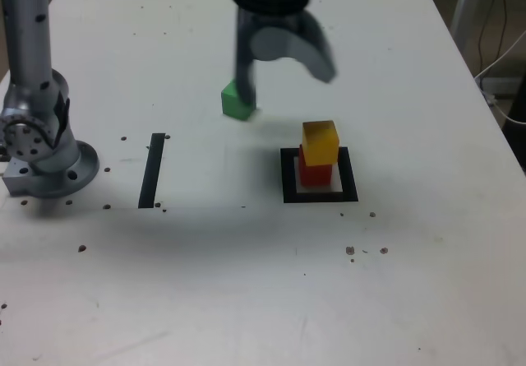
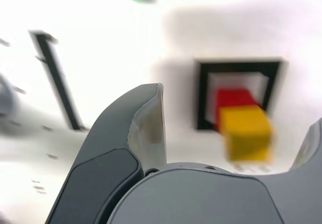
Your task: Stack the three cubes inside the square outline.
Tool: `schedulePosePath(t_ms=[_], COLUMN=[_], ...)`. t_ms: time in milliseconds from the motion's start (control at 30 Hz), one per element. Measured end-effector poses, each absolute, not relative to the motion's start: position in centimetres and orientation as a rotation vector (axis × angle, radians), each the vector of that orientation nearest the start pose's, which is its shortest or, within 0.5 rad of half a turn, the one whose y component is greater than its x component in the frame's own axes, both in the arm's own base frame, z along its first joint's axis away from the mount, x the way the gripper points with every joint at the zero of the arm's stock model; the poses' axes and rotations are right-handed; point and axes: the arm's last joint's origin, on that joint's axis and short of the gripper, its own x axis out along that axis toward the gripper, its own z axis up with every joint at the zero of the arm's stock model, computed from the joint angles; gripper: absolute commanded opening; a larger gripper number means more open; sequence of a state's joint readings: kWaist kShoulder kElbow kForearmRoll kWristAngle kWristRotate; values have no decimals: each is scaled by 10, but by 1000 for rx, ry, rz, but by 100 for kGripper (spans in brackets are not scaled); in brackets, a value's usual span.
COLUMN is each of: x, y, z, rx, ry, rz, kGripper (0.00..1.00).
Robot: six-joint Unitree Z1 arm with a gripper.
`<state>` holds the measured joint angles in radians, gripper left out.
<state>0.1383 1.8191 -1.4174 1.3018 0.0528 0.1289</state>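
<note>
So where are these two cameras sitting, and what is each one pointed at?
Exterior view: off the arm, above the table's near edge, looking down across it; shows the arm's base and the open tool.
Wrist view: on the arm's wrist, looking down past the tool's fingers at the table.
Shared: yellow cube on red cube in the square outline, green cube, black strip.
</note>
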Motion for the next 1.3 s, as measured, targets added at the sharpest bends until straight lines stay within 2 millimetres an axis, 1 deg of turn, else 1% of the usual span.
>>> schedulePosePath(t_ms=[133, 233, 300, 500, 633, 767, 900, 1033, 1133, 1300], x=[264, 252, 249, 249, 248, 249, 254, 263, 268, 272], y=[71, 83, 87, 91, 94, 99, 103, 107, 109, 110], z=[276, 267, 263, 251, 237, 222, 212, 209, 209, 210], rx=[89, 180, 255, 329, 351, 344, 340, 352, 360, 363], ry=[1819, 1881, 1898, 1865, 1836, 1854, 1871, 1860, 1848, 1839], rz=[19, -13, -39, -62, -71, -84, -96, -96, -94, -91], kGripper=[100, 100, 100, 100, 99, 97, 90, 79, 67, 41])
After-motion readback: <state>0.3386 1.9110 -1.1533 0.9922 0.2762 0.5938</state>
